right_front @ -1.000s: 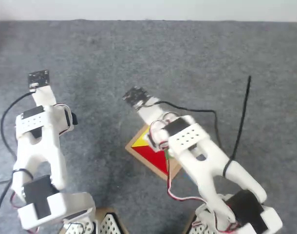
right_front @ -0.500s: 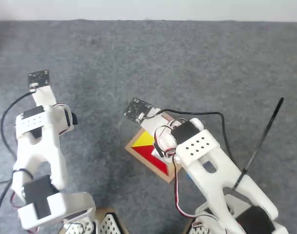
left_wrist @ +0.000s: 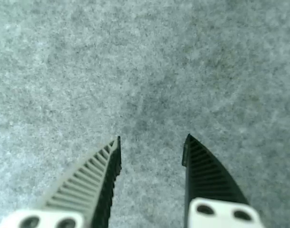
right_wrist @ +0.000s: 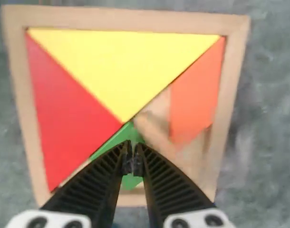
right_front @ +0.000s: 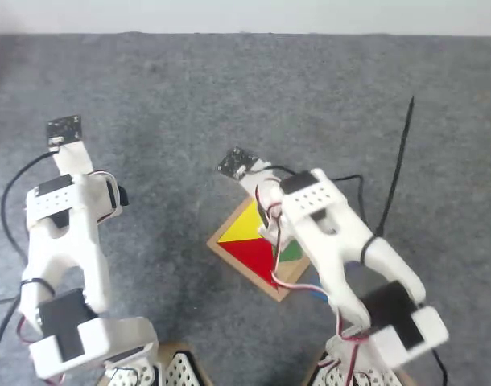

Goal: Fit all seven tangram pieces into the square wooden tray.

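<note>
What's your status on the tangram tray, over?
Left gripper open over carpet. Right gripper shut above green piece. Tray holds yellow piece, red piece, orange piece; bare wood showing.

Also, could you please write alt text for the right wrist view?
The shut right gripper points down over a square wooden tray on grey carpet. In the tray lie a large yellow triangle, a large red triangle, an orange piece and a green piece beneath its tips.

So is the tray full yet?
Not full. The tray holds the yellow piece, red piece, orange piece and green piece, but bare wood shows beside the orange piece.
</note>
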Motion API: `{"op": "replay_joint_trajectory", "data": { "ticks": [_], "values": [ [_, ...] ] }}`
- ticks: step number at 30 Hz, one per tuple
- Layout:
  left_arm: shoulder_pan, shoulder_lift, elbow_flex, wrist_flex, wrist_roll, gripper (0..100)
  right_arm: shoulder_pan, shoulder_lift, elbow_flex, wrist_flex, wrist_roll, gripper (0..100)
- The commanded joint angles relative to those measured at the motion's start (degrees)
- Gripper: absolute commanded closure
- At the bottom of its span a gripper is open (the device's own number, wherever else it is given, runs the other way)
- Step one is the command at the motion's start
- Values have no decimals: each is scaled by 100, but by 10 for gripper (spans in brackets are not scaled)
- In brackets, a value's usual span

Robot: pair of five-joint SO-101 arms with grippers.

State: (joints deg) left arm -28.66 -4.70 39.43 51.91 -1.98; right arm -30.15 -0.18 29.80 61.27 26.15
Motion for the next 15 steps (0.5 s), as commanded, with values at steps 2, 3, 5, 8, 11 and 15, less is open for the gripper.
{"op": "replay_joint_trajectory", "data": {
  "ticks": [2, 3, 5, 8, 11, 15],
  "values": [
    [18, -237, -22, -18, 26, 794, 48, 171, -651, -251, 18, 990],
    [18, -237, -22, -18, 26, 794, 66, 224, -668, -330, 18, 990],
    [18, -237, -22, -18, 26, 794, 84, 277, -651, -453, 9, 990],
    [18, -237, -22, -18, 26, 794, 84, 180, -563, -576, -176, 990],
    [18, -237, -22, -18, 26, 794, 154, -66, -431, -769, -360, 990],
    [18, -237, -22, -18, 26, 794, 576, -585, -88, -1112, -677, 990]
  ]
}}
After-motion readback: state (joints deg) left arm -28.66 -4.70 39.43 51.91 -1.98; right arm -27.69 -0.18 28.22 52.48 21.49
